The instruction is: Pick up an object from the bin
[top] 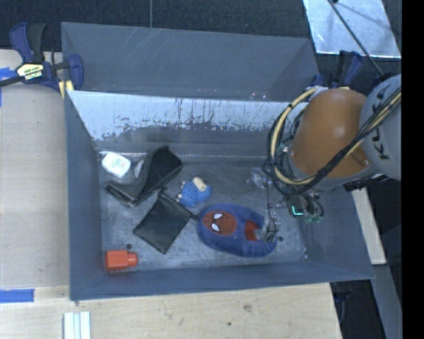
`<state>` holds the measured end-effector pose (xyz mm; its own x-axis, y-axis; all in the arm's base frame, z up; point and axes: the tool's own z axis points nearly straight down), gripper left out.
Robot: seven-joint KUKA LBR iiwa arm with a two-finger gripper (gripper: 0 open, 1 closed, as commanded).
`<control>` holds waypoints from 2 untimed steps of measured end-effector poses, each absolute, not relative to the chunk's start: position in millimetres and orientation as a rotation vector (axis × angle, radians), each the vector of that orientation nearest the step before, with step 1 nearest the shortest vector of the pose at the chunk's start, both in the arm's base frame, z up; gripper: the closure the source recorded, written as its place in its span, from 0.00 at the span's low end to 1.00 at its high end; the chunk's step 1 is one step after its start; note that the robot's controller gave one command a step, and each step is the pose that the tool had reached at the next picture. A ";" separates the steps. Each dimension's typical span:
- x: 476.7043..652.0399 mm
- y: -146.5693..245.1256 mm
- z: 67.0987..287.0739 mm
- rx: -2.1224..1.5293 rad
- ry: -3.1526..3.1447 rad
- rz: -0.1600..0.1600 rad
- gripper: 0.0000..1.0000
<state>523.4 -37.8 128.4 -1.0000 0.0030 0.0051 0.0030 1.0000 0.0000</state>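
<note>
The gripper (271, 232) is seen low at about 4 o'clock on the floor of the bin (198, 122), hung under the arm (330, 134), which is brought in over the 3 o'clock rim. It is set right at the 3 o'clock end of a blue slipper (230, 240) with a red masked face on it, and the two appear to touch; whether the gripper is released or clenched cannot be told, and nothing can be made out in its grasp. The slipper is laid lengthways along the 5 o'clock stretch of the floor, its lower edge close to the near wall. Little room is left between the gripper and the slope of the 3 o'clock wall. A small blue and yellow toy (195, 192) is placed just beside the slipper, at its 11 o'clock. A flat black pad (161, 224) is laid at the slipper's 9 o'clock, one corner near its toe. A black case (154, 175) is tilted at 10 o'clock, with a white tag (116, 164) beside it in the far corner there. An orange block (121, 260) is tucked into the 8 o'clock corner, well apart from the rest. Bare floor is left along the far wall from 12 to 2 o'clock, and in a narrow strip at 6 to 7 o'clock between block and slipper.
</note>
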 end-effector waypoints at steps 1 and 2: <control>509.4 17.4 67.5 0.063 -3.137 0.000 0.00; 515.7 15.1 74.0 0.055 -3.157 0.000 1.00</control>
